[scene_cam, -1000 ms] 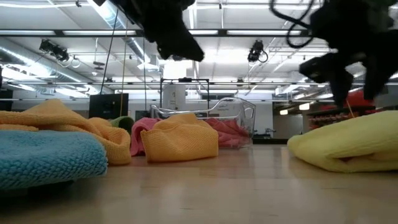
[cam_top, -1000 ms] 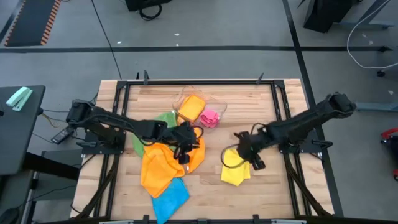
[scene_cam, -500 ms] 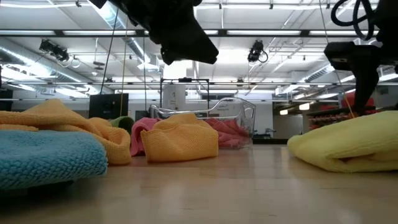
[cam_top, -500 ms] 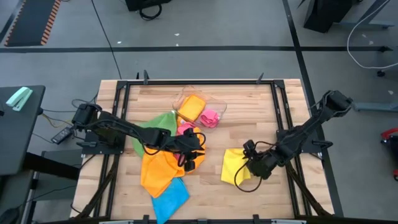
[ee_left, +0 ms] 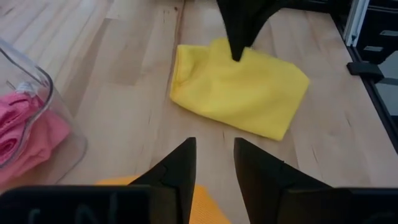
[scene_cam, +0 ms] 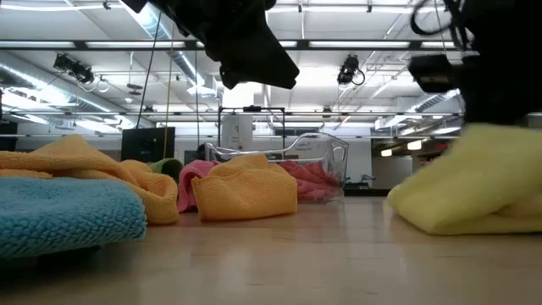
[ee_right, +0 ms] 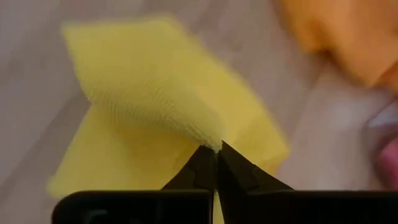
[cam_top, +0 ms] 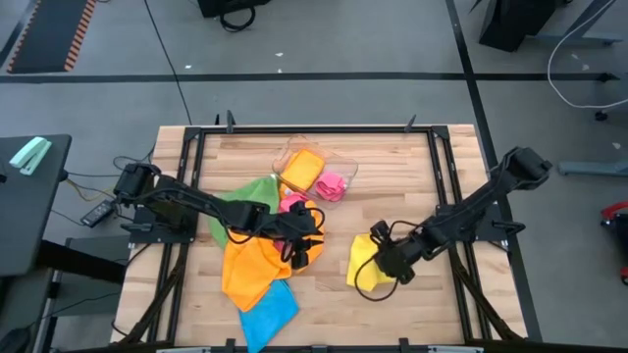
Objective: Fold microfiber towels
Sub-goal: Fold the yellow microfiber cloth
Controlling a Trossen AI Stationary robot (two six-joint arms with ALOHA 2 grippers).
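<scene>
Right gripper (cam_top: 385,263) of mine is pinched tight on an edge of the yellow towel (cam_top: 363,267), its fingertips (ee_right: 214,163) pressed together with a peak of cloth drawn up between them. To fold this well I judge I should carry that pinched edge low and level across the towel toward the far edge, keep the layers lined up, and only let go once the lifted part lies flat, since a high lift would likely drag the whole cloth off its spot

My left gripper (cam_top: 300,242) hovers over the orange towel (cam_top: 250,267) with its fingers (ee_left: 179,169) a little apart and nothing between them

Yellow cloth sits on the bare wood of the table (cam_top: 412,167), well to the right of the heap; it looks soft, nubbly and already doubled over, one part raised. Nearby lie the blue towel (cam_top: 267,312), the green towel (cam_top: 253,191) and a pink towel (cam_top: 332,185) at the clear tray (cam_top: 345,169)
</scene>
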